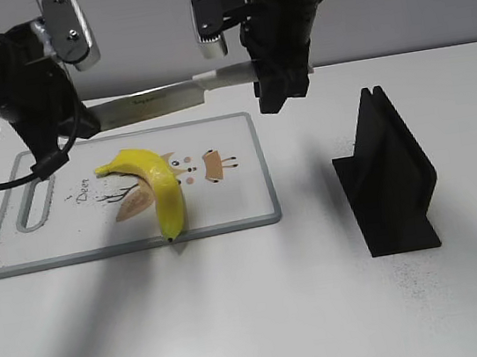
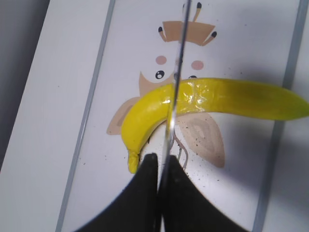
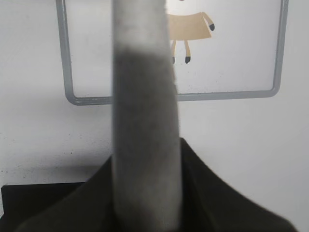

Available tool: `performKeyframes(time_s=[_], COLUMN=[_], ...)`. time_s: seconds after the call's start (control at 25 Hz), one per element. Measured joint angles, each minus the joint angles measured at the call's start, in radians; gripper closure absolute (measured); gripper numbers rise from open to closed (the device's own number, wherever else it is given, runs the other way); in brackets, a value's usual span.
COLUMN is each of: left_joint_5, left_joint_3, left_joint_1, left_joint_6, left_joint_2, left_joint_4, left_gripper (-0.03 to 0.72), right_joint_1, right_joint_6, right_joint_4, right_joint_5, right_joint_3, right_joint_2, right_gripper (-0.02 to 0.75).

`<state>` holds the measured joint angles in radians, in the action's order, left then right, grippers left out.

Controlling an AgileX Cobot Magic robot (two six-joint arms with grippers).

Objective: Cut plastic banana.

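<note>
Your banana (image 1: pixel 155 186) lay whole on the cutting board (image 1: pixel 235 157), curved, its stem toward the left and its tip at the board's near edge, across the printed deer (image 1: pixel 206 167). You had the knife (image 1: pixel 157 103) held level in the air above the far side of the board, well clear of the fruit. Your right claw (image 1: pixel 282 79) was closed on the knife's pale handle, and your left claw (image 2: pixel 161 193) was pinched on the blade near its tip. From the left wrist you saw the blade edge-on, crossing over the banana's middle. The board sat on the white table (image 1: pixel 241 320), with a black stand (image 1: pixel 390 179) well apart at the right.
</note>
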<state>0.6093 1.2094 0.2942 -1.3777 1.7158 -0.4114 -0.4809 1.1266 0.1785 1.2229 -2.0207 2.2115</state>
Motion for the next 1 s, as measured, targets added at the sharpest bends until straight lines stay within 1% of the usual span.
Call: performKeyframes(time_s=[0.2,0.24,0.28,0.36,0.4,0.44,0.52,0.56,0.64,0.72,0.92,1.0], left_joint_5=[-0.021,-0.022,-0.023,-0.031,-0.042,-0.054,-0.065,-0.073,-0.08,-0.08,-0.074,-0.074], left_joint_3=[-0.007,-0.008,-0.008,-0.008,-0.008,-0.008,-0.008,-0.008,-0.007,-0.004,0.004,0.004], left_joint_1=[0.0,0.0,0.0,0.0,-0.001,-0.002,-0.002,-0.002,-0.002,-0.002,-0.002,-0.002], left_joint_6=[0.0,0.0,0.0,0.005,0.013,0.018,0.025,0.025,0.027,0.027,0.035,0.068], left_joint_2=[0.0,0.0,0.0,0.0,0.0,0.0,0.0,0.0,-0.001,-0.001,-0.018,-0.041], left_joint_4=[0.0,0.0,0.0,-0.005,-0.013,-0.022,-0.05,-0.06,-0.073,-0.084,-0.097,-0.097], left_gripper=[0.692,0.686,0.664,0.56,0.468,0.355,0.154,0.108,0.073,0.06,0.056,0.056], right_joint_1=[0.0,0.0,0.0,0.0,0.0,0.0,0.0,0.0,0.001,0.005,0.005,0.005], right_joint_6=[0.0,0.0,-0.001,-0.01,-0.016,-0.027,-0.049,-0.054,-0.058,-0.059,-0.062,-0.062], right_joint_4=[0.0,0.0,0.001,0.014,0.023,0.033,0.035,0.035,0.035,0.035,0.033,0.028], right_joint_5=[0.0,0.0,0.0,0.004,0.008,0.01,0.007,0.007,0.005,0.005,0.005,0.005], right_joint_3=[0.0,0.0,0.0,0.0,0.0,0.0,0.0,0.0,0.0,0.0,0.0,0.0], right_joint_2=[0.0,0.0,0.0,0.0,0.0,0.0,0.0,0.0,0.0,0.0,-0.002,-0.01], right_gripper=[0.513,0.513,0.513,0.519,0.528,0.538,0.538,0.538,0.538,0.538,0.538,0.538])
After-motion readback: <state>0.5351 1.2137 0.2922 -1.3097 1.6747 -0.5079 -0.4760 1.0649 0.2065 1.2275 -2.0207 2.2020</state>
